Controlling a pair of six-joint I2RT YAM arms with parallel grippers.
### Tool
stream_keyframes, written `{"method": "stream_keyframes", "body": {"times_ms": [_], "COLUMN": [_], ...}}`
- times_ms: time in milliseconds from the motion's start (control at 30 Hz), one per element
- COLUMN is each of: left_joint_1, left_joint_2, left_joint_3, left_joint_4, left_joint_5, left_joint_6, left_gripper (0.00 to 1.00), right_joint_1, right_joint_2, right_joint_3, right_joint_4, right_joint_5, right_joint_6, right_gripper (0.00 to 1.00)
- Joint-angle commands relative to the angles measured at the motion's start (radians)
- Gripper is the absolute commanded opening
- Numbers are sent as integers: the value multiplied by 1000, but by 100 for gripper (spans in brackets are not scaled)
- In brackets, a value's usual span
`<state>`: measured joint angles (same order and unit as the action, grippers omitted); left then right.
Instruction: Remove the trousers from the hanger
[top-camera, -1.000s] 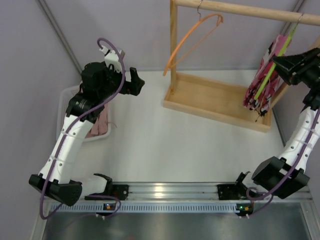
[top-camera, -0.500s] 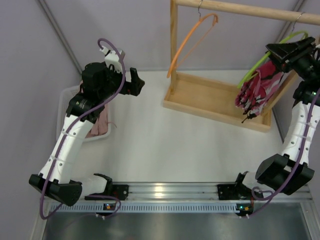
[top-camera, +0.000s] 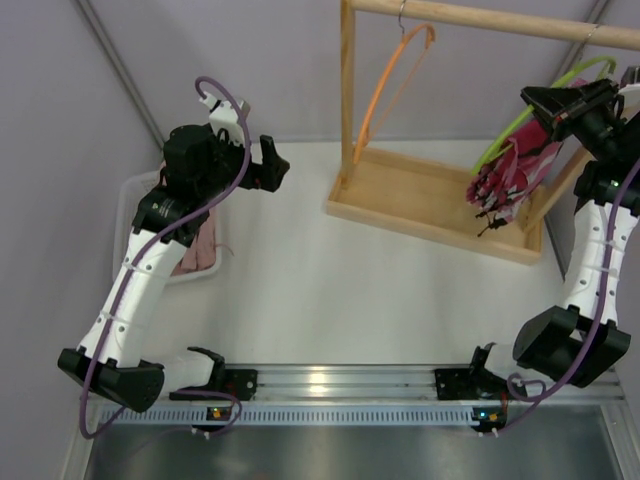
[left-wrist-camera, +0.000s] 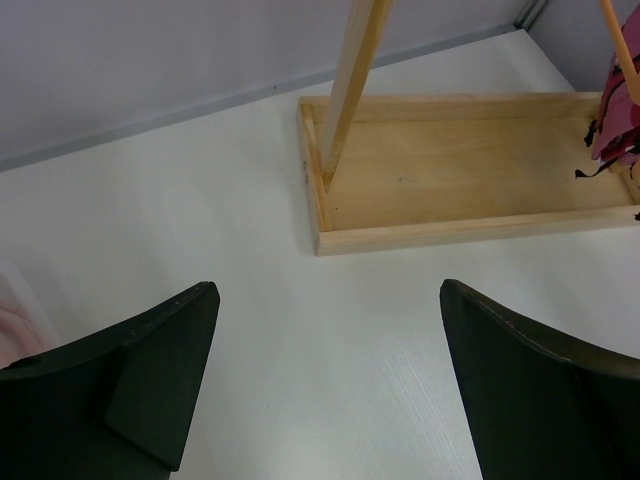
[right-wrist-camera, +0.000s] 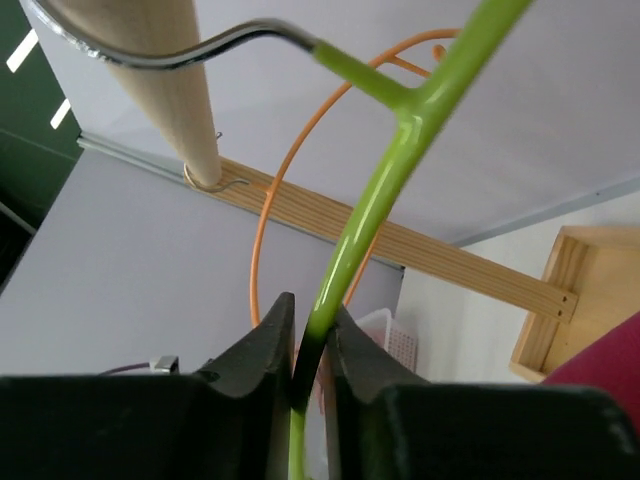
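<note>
The right gripper (top-camera: 548, 102) is high at the right end of the wooden rack (top-camera: 430, 200), jaws clamped on the hanger (top-camera: 500, 138). In the right wrist view the two black fingers (right-wrist-camera: 270, 340) pinch the green shoulder bar just below the point where it joins the neck. The metal hook (right-wrist-camera: 200, 50) curves over the round rail (right-wrist-camera: 175, 100).

From above, the hanger's long axis runs on a slant. Its hook end is up at the right by the rail, and its far end points down and left, toward the middle of the rack's base. The bar bows in a shallow arc along that line.

The trousers (top-camera: 515, 170) hang from the hanger in a bunched pink bundle below the gripper, over the right end of the base. Their loose ends droop toward the base; I cannot tell whether they touch it. The left wrist view catches them at its right edge (left-wrist-camera: 615, 130).

An orange hanger (top-camera: 385, 85) hangs from the same rail further left, near the post.

The left gripper (top-camera: 275, 160) is well apart from the rack, over the left side of the table (top-camera: 330, 300), jaws spread wide and holding nothing. Beside that arm sits a white bin (top-camera: 130, 200) with a pale pink cloth (top-camera: 200, 250) in it.
</note>
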<state>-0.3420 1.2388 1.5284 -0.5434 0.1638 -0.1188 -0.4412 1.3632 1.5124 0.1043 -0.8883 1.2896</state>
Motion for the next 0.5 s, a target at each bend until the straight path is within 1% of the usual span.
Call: {"method": "stream_keyframes", "body": {"times_ms": [0, 67, 200, 300, 467], "left_joint_1": [5, 5, 5, 5, 5], "left_joint_2": [-15, -18, -35, -56, -73], "left_joint_3": [1, -1, -31, -69, -89], "left_joint_4": [57, 56, 63, 105, 154], "left_joint_5": [11, 36, 80, 112, 109], "left_joint_6": [-25, -48, -67, -68, -82], "left_gripper": [98, 98, 98, 98, 98], "right_joint_1": [12, 12, 12, 10, 13], "right_joint_2": [-24, -30, -16, -15, -18], "right_joint_3": [17, 25, 69, 78, 130], "right_joint_4": [98, 123, 199, 308, 366], "right_joint_5": [-1, -14, -70, -84, -103], "right_joint_6": [13, 36, 83, 180, 201], "right_gripper": [7, 0, 0, 0, 0]}}
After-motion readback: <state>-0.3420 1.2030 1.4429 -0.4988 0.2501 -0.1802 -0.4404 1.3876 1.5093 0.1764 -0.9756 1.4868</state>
